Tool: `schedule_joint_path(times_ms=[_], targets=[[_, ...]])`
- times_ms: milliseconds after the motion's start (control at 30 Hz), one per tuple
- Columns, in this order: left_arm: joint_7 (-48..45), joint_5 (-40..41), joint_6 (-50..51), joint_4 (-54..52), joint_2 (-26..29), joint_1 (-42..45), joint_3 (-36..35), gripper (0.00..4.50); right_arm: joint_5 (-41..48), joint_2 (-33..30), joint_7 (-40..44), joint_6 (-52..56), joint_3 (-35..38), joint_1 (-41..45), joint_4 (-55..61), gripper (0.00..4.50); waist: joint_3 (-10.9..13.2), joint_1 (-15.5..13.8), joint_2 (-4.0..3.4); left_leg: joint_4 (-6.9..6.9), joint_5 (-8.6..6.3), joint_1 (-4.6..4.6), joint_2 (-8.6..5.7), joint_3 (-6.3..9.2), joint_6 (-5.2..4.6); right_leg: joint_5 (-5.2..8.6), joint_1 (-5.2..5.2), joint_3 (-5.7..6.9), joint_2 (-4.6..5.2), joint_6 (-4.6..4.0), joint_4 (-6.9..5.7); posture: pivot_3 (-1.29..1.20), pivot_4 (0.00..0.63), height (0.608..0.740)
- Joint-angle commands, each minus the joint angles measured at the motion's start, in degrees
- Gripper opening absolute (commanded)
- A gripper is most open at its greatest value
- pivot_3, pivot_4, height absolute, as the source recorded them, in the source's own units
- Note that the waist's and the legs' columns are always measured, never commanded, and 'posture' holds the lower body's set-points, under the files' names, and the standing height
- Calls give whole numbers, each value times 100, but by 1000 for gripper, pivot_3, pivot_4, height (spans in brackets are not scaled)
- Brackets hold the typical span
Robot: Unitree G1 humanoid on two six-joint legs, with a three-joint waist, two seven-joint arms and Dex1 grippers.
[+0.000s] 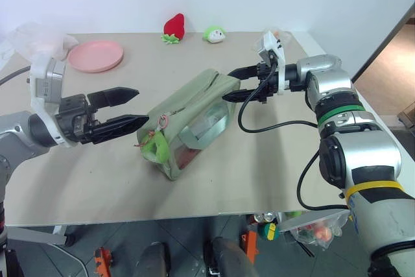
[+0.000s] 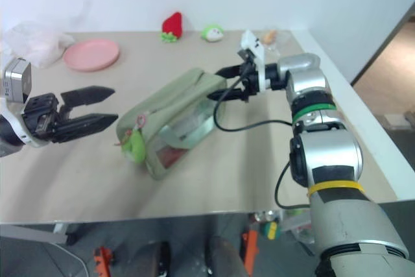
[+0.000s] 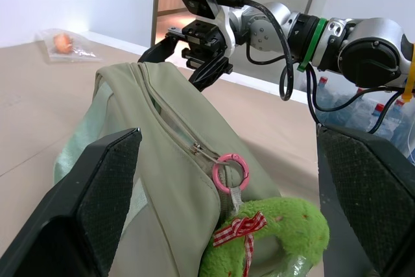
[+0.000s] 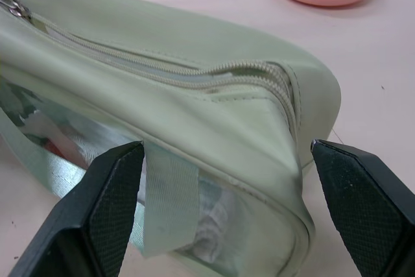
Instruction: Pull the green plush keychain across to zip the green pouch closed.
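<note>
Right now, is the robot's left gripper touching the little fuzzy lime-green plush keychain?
Apart. In the left eye view, the open left gripper stops short of the green plush keychain, with bare table between them.

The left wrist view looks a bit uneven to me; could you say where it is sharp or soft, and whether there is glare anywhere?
In the left wrist view, the pink ring and the green plush keychain are sharp, while the left gripper's fingers close to the lens look soft. In the right wrist view, the green pouch has pale glare on its clear window. In the left eye view, shadows under the pouch are soft.
</note>
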State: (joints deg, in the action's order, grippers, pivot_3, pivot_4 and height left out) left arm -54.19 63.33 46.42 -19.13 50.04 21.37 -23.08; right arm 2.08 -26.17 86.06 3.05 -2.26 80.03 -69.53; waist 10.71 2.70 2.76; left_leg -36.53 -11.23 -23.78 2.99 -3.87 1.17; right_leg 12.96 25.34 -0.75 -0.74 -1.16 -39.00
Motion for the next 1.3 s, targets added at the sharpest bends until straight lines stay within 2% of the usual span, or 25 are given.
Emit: schedule_joint_path(times_ms=[33, 233, 500, 667, 767, 1000, 1133, 1300], targets=[[29, 87, -109, -148, 18, 10, -203, 4500, 133, -22, 157, -2, 157, 176, 55, 4240, 0, 0, 0, 0, 0, 0, 0, 0, 0, 0, 0, 0, 0, 0, 0, 0, 150, 740], [39, 99, -137, -143, 10, 14, -191, 4500, -16, -116, -215, -43, 108, 158, 40, 4240, 0, 0, 0, 0, 0, 0, 0, 0, 0, 0, 0, 0, 0, 0, 0, 0, 150, 740], [21, 72, -177, -116, -18, -11, -163, 4500, -526, -328, 56, -838, -469, -274, 606, 4240, 0, 0, 0, 0, 0, 0, -2, 0, 0, 1, 0, 0, 1, 2, 0, 0, 150, 740], [-9, 43, -202, -62, -40, 52, -80, 4500, -622, -367, -138, -1005, -544, -285, 722, 4240, 1, 1, -1, 0, 0, 0, 1, -1, 0, 0, 1, -1, -2, 0, -1, 0, 150, 740], [-2, 54, -203, -77, -49, 46, -76, 4500, -853, -467, -456, -1235, -653, -247, 773, 4240, 1, 1, -1, 0, 0, 1, 2, 0, 0, 0, 1, 0, -4, 0, -1, 0, 150, 740], [7, 64, -223, -112, -97, -8, -80, 4500, -1073, -840, -302, -1788, -838, 151, 1186, 4240, 4, -1, -7, 0, 0, -2, -4, -1, 0, 2, 2, -2, 3, 3, 0, 0, 150, 740], [3, 37, -266, -114, -152, -32, -68, 4500, -852, -769, 171, -1768, -863, 227, 1551, 4240, 5, 4, -8, 2, 0, 1, 0, -3, 0, 2, 2, -4, -1, 2, 0, 0, 150, 740], [20, 25, -298, -140, -211, -41, -49, 4500, -1071, -540, -35, -1974, -1107, 95, 1636, 4240, 5, 3, -9, 2, 1, 4, 3, -2, 1, 1, 0, -1, -4, -3, -1, 0, 150, 740]])
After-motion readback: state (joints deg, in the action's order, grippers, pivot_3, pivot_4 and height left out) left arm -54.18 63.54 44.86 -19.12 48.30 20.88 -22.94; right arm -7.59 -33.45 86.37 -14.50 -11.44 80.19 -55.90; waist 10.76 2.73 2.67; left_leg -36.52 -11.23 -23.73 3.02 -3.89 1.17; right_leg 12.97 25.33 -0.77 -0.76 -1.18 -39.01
